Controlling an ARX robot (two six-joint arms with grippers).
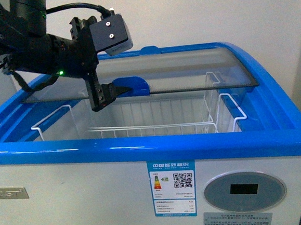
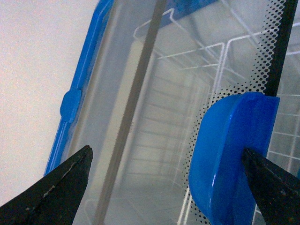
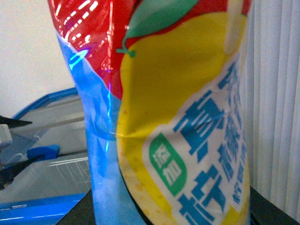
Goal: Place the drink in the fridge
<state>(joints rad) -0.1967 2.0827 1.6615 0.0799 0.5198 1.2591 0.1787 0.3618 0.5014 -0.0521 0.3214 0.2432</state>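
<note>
The fridge (image 1: 142,144) is a white chest with a glossy blue rim. Its glass lid (image 1: 188,68) is slid partway back, leaving the front half uncovered. My left gripper (image 1: 103,98) is open and straddles the lid's blue handle (image 1: 134,86). In the left wrist view the handle (image 2: 234,154) lies between the fingers (image 2: 61,187), close against the right one. The drink (image 3: 178,117), a bottle with a yellow, red and blue label, fills the right wrist view, and my right gripper (image 3: 173,213) is shut on it. The right arm is out of the front view.
White wire baskets (image 1: 141,128) hang inside the fridge. An oval grey control panel (image 1: 245,191) and an energy label (image 1: 172,189) are on its front. A pale wall stands behind. Vertical blinds (image 3: 276,93) show beside the drink.
</note>
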